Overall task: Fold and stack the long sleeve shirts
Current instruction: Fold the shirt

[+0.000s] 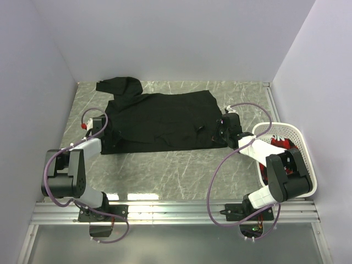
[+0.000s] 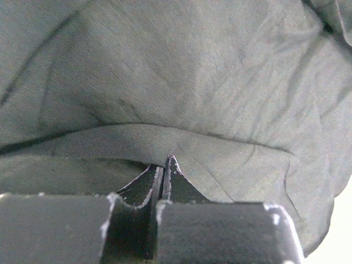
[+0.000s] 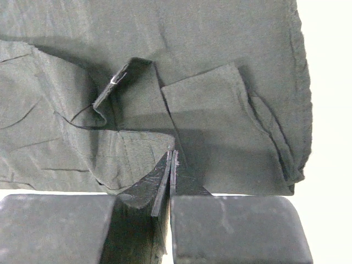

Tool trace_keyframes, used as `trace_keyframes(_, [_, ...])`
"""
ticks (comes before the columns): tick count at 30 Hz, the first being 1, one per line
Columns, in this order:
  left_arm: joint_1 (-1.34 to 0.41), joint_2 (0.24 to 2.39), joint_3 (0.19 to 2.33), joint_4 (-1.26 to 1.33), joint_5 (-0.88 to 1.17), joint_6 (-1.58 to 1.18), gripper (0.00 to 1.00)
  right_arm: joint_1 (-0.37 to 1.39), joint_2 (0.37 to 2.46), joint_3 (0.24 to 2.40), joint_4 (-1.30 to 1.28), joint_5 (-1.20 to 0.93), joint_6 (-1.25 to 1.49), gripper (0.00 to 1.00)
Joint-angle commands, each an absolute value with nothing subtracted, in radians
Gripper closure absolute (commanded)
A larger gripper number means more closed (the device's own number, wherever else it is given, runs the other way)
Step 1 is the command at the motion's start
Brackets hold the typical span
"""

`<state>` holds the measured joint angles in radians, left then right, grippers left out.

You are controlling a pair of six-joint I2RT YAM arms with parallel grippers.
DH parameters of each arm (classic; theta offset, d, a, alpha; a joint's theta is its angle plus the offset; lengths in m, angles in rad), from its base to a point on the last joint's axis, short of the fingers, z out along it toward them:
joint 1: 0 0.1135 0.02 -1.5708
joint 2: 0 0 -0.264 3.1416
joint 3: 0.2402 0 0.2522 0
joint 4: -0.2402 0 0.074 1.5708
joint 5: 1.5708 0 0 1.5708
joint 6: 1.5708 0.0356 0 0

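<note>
Your black shirt (image 1: 159, 118) lies spread flat toward the far edge of the counter (image 1: 165, 170), reaching into its far left corner. Your left gripper (image 2: 166, 165) is pinched closed on the shirt's left fold. Your right gripper (image 3: 171, 157) is shut over the shirt's near right part, near the white basket (image 1: 286, 127).

White-and-black arms (image 1: 82, 151), looping purple cables (image 1: 209, 192), black fingers (image 3: 231, 225)

The black long sleeve shirt (image 1: 159, 118) lies spread and wrinkled on the table (image 1: 165, 170), one sleeve bunched far-left.
</note>
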<state>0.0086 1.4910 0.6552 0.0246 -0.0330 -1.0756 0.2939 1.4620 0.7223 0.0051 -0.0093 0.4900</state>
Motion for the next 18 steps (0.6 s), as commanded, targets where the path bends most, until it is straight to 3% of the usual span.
trace_keyframes(1, [0.006,1.48,0.718,-0.032,-0.121,-1.036,1.0,0.291,1.433,0.778,0.008,0.04,0.45,1.0])
trace_keyframes(8, [0.006,1.468,0.769,-0.156,-0.222,-1.017,1.0,0.293,1.433,0.759,-0.006,0.043,0.446,1.0])
trace_keyframes(14, [0.006,1.531,0.75,-0.144,-0.164,-1.051,0.98,0.295,1.516,0.796,-0.031,0.003,0.449,0.97])
trace_keyframes(16, [0.006,1.532,0.739,-0.134,-0.155,-1.057,0.97,0.293,1.488,0.787,-0.006,0.005,0.453,0.87])
trace_keyframes(17, [0.006,1.529,0.735,-0.127,-0.15,-1.06,0.96,0.293,1.462,0.787,-0.002,-0.021,0.454,0.74])
trace_keyframes(18, [0.006,1.525,0.726,-0.124,-0.15,-1.061,0.95,0.293,1.454,0.793,-0.002,-0.025,0.459,0.67])
